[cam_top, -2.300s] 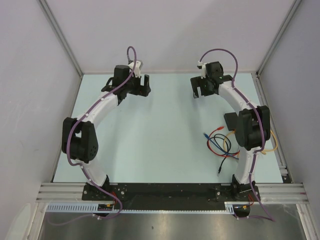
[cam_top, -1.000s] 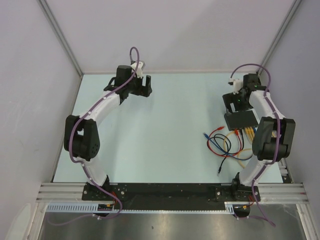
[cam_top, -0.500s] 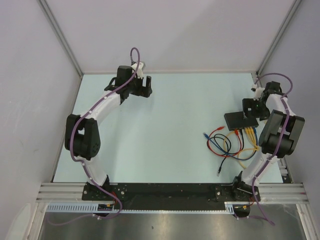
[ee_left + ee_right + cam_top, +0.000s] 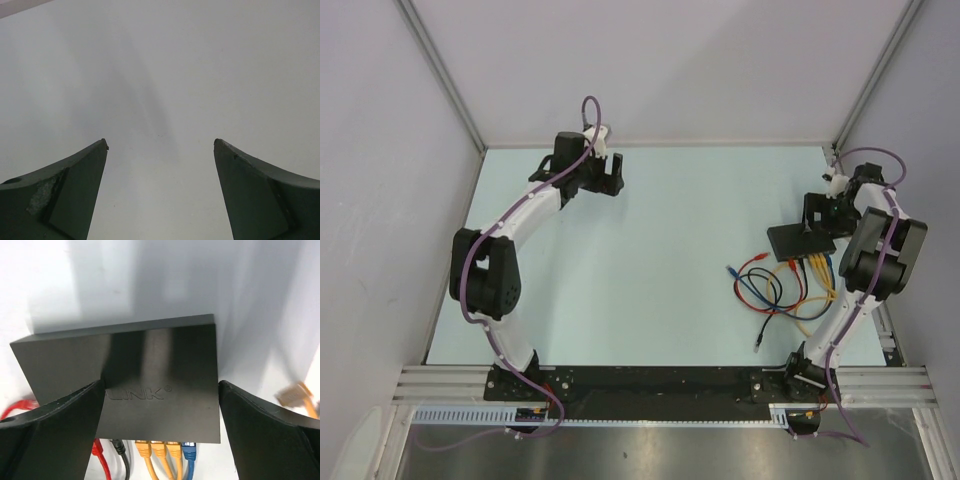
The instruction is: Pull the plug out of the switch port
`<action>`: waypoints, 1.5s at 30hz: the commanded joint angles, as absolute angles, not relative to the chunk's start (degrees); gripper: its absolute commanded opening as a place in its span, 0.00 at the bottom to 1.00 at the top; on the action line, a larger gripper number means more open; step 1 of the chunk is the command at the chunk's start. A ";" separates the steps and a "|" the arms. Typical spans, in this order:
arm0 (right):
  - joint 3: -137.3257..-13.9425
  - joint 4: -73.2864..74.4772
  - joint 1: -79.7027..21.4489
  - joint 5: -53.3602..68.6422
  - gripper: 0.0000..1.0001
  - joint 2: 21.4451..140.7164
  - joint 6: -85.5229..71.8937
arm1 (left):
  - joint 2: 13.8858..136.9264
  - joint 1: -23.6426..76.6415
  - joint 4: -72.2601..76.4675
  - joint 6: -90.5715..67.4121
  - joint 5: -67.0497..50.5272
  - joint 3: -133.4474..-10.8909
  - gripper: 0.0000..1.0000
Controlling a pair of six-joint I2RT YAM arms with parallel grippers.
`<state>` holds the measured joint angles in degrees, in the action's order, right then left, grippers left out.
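The switch [image 4: 125, 365] is a flat black box lying on the table, seen also at the right in the top view as the switch [image 4: 798, 240]. Several plugs sit in the sockets along its near edge: a red plug [image 4: 98, 450], a black one [image 4: 118, 445], three orange ones [image 4: 159, 447] and a blue plug [image 4: 189, 451]. My right gripper [image 4: 161, 385] hovers open above the switch, its fingers astride the box's right half and touching nothing. In the top view the right gripper [image 4: 816, 220] is at the switch's far right corner. My left gripper [image 4: 160, 145] is open and empty over bare table, at the back left as the left gripper [image 4: 612, 175].
Red, blue, black and yellow cables [image 4: 775, 290] coil on the table in front of the switch. A loose orange plug [image 4: 295, 394] lies right of the box. The enclosure's right wall and frame post [image 4: 835, 150] stand close to the right arm.
The right arm has swung from the table's back middle out to the right and now holds its open gripper over the switch. The left arm has barely moved.
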<state>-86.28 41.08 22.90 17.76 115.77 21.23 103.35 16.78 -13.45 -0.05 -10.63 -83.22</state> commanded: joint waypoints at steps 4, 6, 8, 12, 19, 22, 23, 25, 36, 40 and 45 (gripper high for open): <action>-87.98 42.45 12.67 23.90 1.00 117.95 21.01 | 99.76 17.05 -12.22 2.20 -8.71 -81.65 0.93; -89.82 41.93 8.01 24.70 1.00 119.18 19.78 | 99.14 16.96 -11.95 2.72 -8.53 -81.04 0.93; -92.44 41.49 2.93 25.57 1.00 120.75 18.29 | 98.44 16.61 -11.87 2.72 -8.35 -80.42 0.93; -98.60 40.96 -6.22 28.03 1.00 124.36 15.30 | 97.12 15.82 -11.87 3.08 -8.17 -79.45 0.93; -107.22 38.50 -13.10 26.64 1.00 124.81 10.46 | 95.45 15.21 -11.43 3.87 -8.17 -77.87 0.94; -105.91 37.79 -11.78 25.06 1.00 121.83 10.63 | 95.62 15.21 -10.73 3.78 -9.23 -76.91 0.94; -105.30 37.88 -11.08 24.79 1.00 121.12 10.81 | 95.71 15.21 -10.64 3.52 -9.84 -76.64 0.94; -102.59 37.53 -9.15 23.91 1.00 118.76 11.25 | 96.58 15.21 -10.89 2.99 -10.37 -76.73 0.94; -89.39 38.58 -1.67 21.18 1.00 111.71 14.50 | 99.67 15.21 -12.66 3.08 -15.38 -78.57 0.93; -87.98 39.72 -0.44 21.53 1.00 111.09 15.20 | 99.84 15.21 -12.48 2.73 -15.56 -78.49 0.93; -86.84 39.55 2.02 21.45 1.00 111.71 15.12 | 100.02 15.21 -12.48 2.37 -15.73 -78.57 0.93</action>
